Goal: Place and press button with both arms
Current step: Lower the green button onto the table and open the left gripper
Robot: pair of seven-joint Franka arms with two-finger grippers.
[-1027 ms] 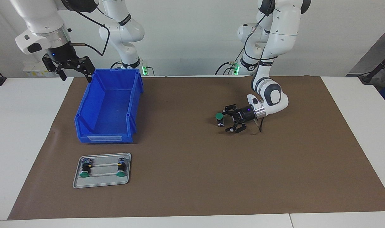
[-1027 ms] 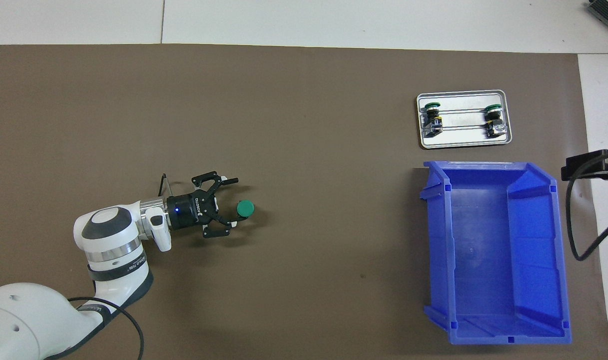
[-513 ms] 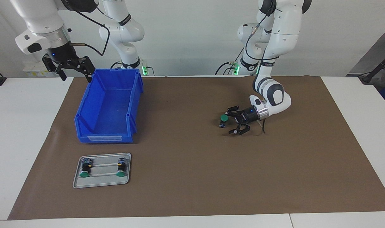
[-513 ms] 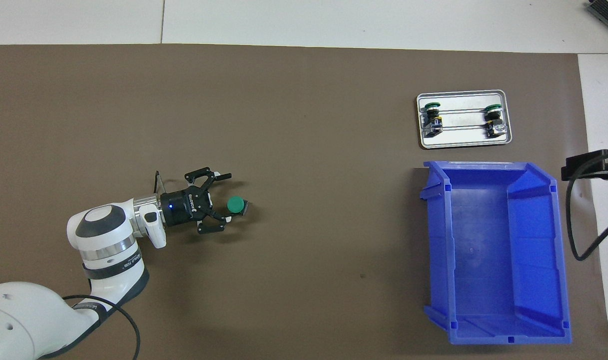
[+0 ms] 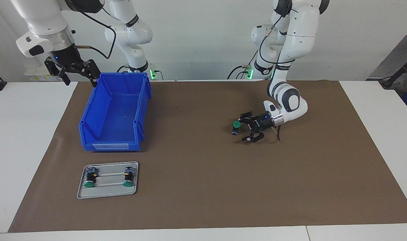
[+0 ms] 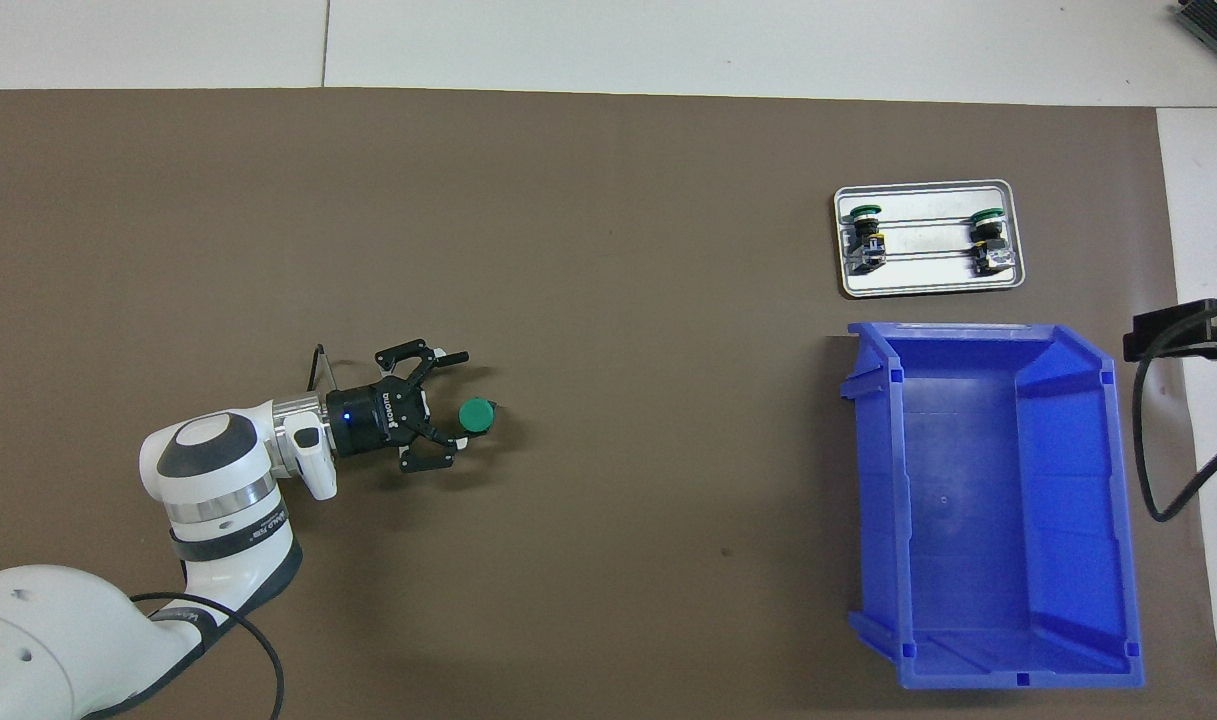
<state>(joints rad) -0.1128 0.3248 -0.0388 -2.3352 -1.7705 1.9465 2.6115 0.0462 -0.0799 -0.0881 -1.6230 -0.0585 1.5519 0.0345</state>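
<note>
The button (image 5: 236, 125) with its green cap stands tilted on the brown mat toward the left arm's end of the table, the cap (image 6: 477, 414) leaning toward the gripper. My left gripper (image 5: 242, 128) lies low and level over the mat, open, its fingers spread to either side of the button. The finger (image 6: 453, 441) nearer the robots is right against the cap, while the other one stands well apart from it. My right gripper (image 5: 80, 80) hangs open in the air at the blue bin's end nearest the tray, where that arm waits.
An empty blue bin (image 5: 89, 113) sits toward the right arm's end. Farther from the robots than the bin lies a small metal tray (image 5: 108, 191) holding two more green-capped buttons (image 5: 89, 178) (image 5: 127, 177). The brown mat (image 5: 196, 187) covers the table's middle.
My left gripper drew back a little toward its own arm, then eased forward. The button's cap tipped toward the gripper while its base stayed about where it was. The right arm has not moved.
</note>
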